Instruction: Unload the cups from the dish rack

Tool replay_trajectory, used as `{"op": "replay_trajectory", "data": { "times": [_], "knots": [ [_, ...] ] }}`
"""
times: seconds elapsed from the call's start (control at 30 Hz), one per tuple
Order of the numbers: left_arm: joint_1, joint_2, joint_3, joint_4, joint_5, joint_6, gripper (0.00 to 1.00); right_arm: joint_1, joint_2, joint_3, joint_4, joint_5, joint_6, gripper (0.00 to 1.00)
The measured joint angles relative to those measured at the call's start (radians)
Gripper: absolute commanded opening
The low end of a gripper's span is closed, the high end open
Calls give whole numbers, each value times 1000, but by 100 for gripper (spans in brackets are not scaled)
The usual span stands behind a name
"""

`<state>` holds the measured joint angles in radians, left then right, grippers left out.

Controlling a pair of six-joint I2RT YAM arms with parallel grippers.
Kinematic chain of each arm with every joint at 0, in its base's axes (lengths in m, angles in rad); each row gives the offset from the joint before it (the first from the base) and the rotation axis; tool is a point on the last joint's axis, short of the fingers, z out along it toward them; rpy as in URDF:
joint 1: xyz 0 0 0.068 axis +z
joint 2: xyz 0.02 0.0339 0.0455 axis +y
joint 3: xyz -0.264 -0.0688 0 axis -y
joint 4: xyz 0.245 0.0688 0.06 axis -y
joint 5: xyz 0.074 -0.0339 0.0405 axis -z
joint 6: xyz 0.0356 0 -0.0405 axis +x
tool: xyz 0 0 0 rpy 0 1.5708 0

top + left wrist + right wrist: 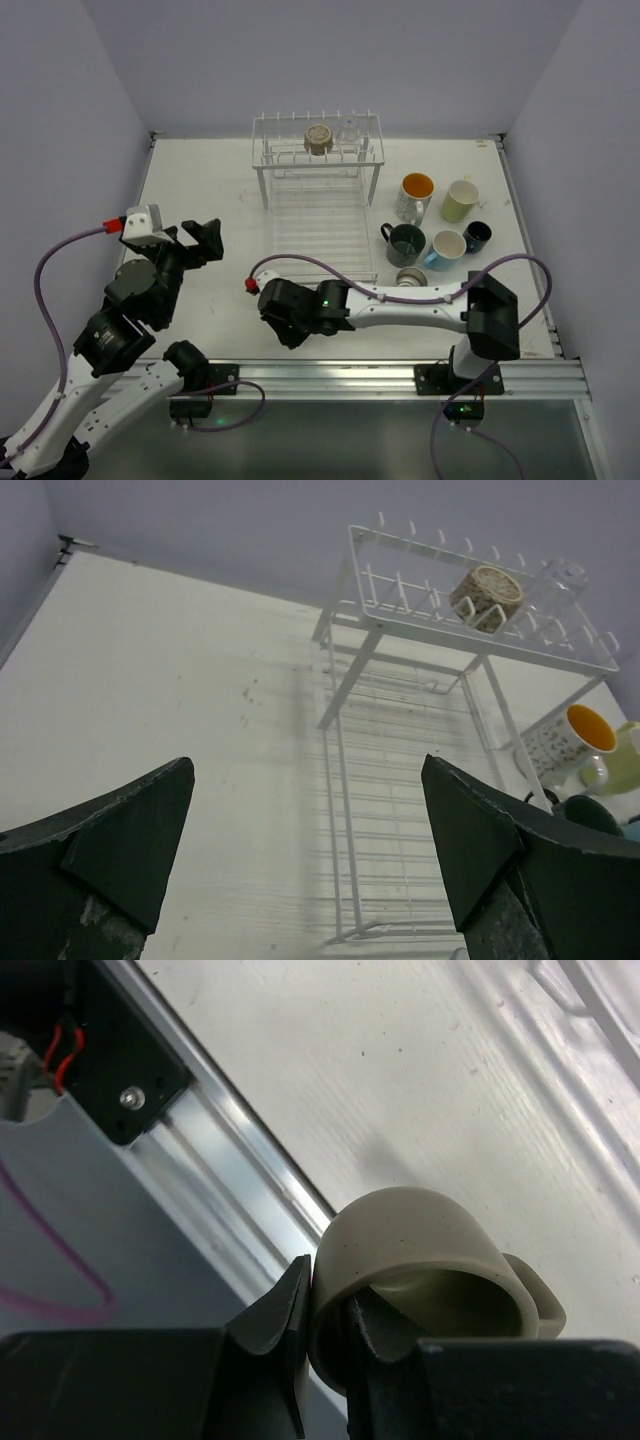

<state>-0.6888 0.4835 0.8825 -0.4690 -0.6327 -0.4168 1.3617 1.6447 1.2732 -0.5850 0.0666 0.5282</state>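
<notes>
2 cups on rack, other cups right

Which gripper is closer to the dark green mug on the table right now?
Right. The right gripper, shut on an olive cup, is near-left of the dark green mug, off the dish rack's near end. The left gripper, open, is left of the whole rack.

Nine cups and one dish rack.

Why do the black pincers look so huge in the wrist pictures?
Left wrist view: the left pincer's fingers sit right at the lens, dwarfing the dish rack. Right wrist view: the right pincer's fingers and olive cup crowd the frame.
</notes>
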Motion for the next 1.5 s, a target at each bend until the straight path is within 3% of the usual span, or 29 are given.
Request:
{"op": "replay_trajectory", "data": {
  "times": [0.3,0.67,1.03,1.07,1.17,1.3,1.43,1.47,1.5],
  "knots": [
    [0,-113,-89,-6,-137,39,100,18,260,161,-27,26,-36,0],
    [2,-126,-111,-9,-142,43,100,27,359,185,-29,51,-42,4],
    [14,-119,-112,0,-104,43,100,27,360,187,-31,109,-58,54],
    [14,-115,-112,3,-97,43,100,27,353,187,-34,116,-59,61],
    [14,-87,-106,13,-62,41,100,27,294,185,-37,127,-64,68],
    [14,2,-64,27,11,33,100,27,134,167,-26,127,-69,68],
    [14,138,21,63,124,31,100,27,-117,107,13,131,-84,61],
    [14,174,47,71,146,30,100,26,-185,90,24,136,-88,58],
    [14,221,80,80,172,29,100,23,-253,76,30,146,-93,46]
  ]
}}
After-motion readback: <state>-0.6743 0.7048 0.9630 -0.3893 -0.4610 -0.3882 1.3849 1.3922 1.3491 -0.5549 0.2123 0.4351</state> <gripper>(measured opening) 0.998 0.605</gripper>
